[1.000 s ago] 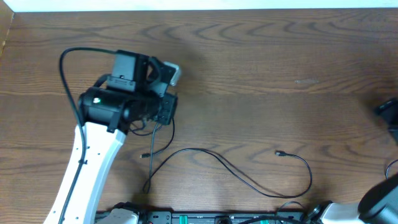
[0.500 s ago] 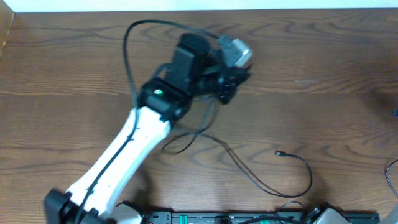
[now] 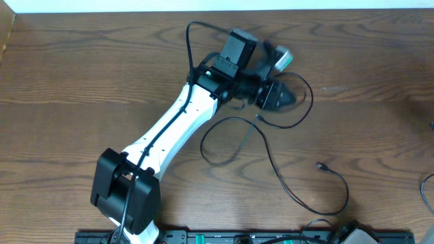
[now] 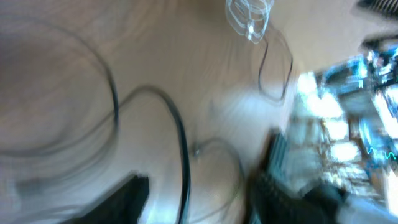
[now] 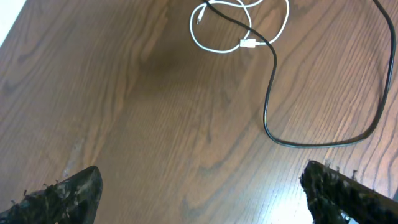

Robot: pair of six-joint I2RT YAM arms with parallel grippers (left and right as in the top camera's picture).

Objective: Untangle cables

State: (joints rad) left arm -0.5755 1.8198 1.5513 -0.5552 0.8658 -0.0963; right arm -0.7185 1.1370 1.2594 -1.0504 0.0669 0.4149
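Note:
A thin black cable (image 3: 281,177) lies in loose loops on the wooden table, its small plug (image 3: 322,165) to the right. My left gripper (image 3: 281,97) is stretched out over its upper end, where another loop curls round the gripper. The left wrist view is smeared by motion; there the black cable (image 4: 183,162) runs between the parted fingers of the left gripper (image 4: 199,199) without being pinched. A white cable (image 4: 249,18) coils farther off. My right gripper (image 5: 205,199) stands open over bare wood, with the white cable (image 5: 247,43) and a black cable (image 5: 267,106) lying ahead of it.
The left arm's white link (image 3: 169,129) slants from its base (image 3: 125,193) at the front left across the table. A black rail (image 3: 203,237) runs along the front edge. The table's far edge (image 3: 217,9) meets a white wall.
The left arm has swung from the far left to the middle right, dragging the black cable's loops along. Its jaws, shut before, now stand apart. The plug has shifted slightly right.

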